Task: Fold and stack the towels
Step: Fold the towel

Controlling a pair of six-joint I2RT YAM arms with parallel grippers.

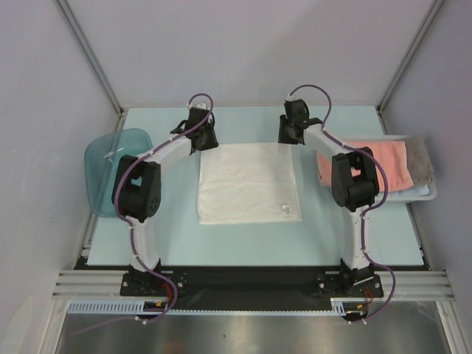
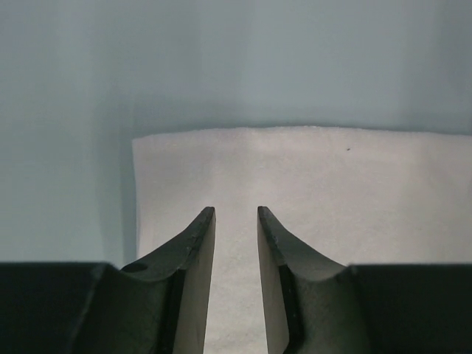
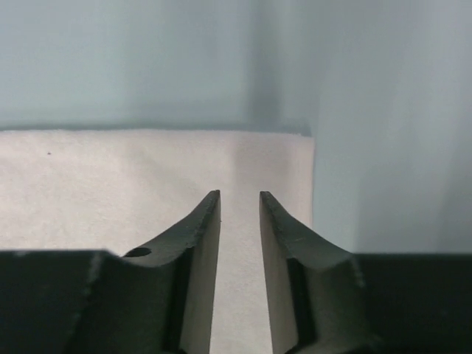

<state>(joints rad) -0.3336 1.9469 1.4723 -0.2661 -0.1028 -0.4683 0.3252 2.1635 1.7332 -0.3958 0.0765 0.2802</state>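
As seen from the left wrist, note the left gripper: jaws parted by a narrow gap, nothing clamped between them, tips over the white towel just inside its far left corner. Contact between tips and cloth: none. Refer to the right wrist view for the mirrored condition: right gripper slightly open and empty, tips over the same towel just inside its far right corner, bare table beside the cloth edge. From above, find both grippers at the towel's far edge, with the left arm and right arm arching in from bases at the near edge. Locate the white towel lying flat at the centre of the pale blue table, with a small square tag close to its near right corner. To its right, locate the salmon-pink towel, partly hidden by the right arm, and the grey towel directly against its right side, both resting on a pale layer too little exposed to identify. At the left table edge, locate the translucent blue tub, partly hidden by the left arm, well apart from the white towel.
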